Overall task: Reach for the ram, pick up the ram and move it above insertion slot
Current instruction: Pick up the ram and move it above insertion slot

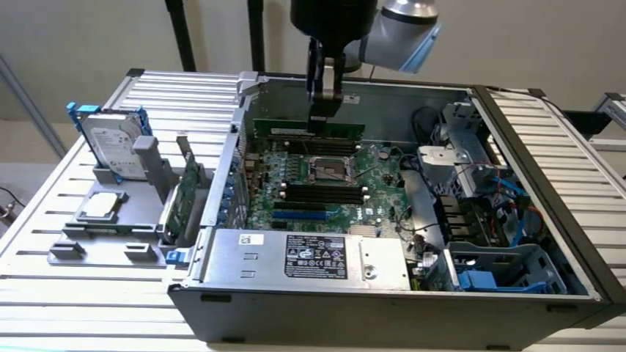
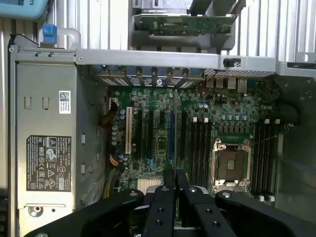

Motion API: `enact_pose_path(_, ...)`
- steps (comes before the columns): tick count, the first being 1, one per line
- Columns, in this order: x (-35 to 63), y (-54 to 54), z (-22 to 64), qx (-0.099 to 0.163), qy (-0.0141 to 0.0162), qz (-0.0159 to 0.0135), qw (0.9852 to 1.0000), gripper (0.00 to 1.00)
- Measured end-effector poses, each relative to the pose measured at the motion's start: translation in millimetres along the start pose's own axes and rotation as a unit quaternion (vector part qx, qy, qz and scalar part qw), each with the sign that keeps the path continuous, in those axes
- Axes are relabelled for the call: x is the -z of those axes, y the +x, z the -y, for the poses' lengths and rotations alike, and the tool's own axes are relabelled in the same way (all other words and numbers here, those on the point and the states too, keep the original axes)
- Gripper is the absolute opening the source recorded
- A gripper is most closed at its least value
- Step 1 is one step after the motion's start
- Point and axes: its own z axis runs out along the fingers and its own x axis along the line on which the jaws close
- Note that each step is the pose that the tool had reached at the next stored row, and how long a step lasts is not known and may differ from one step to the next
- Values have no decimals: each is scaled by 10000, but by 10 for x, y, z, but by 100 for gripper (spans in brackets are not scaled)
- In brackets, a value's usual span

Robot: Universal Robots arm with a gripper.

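My gripper (image 1: 322, 117) is shut on the ram (image 1: 284, 130), a long green stick that hangs level above the motherboard inside the open computer case. In the wrist view the black fingers (image 2: 165, 197) come together on the ram (image 2: 176, 128), seen edge-on as a thin line. That line runs parallel to the black insertion slots (image 2: 200, 148) and just beside them, on the power supply's side. A second bank of slots (image 2: 264, 153) lies across the processor socket (image 2: 229, 163). In the exterior view, black slots (image 1: 318, 193) sit below the socket (image 1: 328, 169).
The power supply (image 1: 308, 257) fills the case's front left. Cables and drive cages (image 1: 489, 220) crowd the exterior view's right. Outside the case, on the exterior view's left, a holder carries a wide green expansion card (image 1: 190, 194) and a hard drive (image 1: 113, 143). A blue socket (image 1: 298, 216) lies near the power supply.
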Motion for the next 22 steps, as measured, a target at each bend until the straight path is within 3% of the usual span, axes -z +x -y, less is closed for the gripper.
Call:
enact_pose_path(7,-16,-148,94,-31,1,0,10000,13)
enact_pose_path(14,-40,-168,162,-206,8,7,9998,13)
enact_pose_path(22,-42,-169,170,-227,9,7,9997,13)
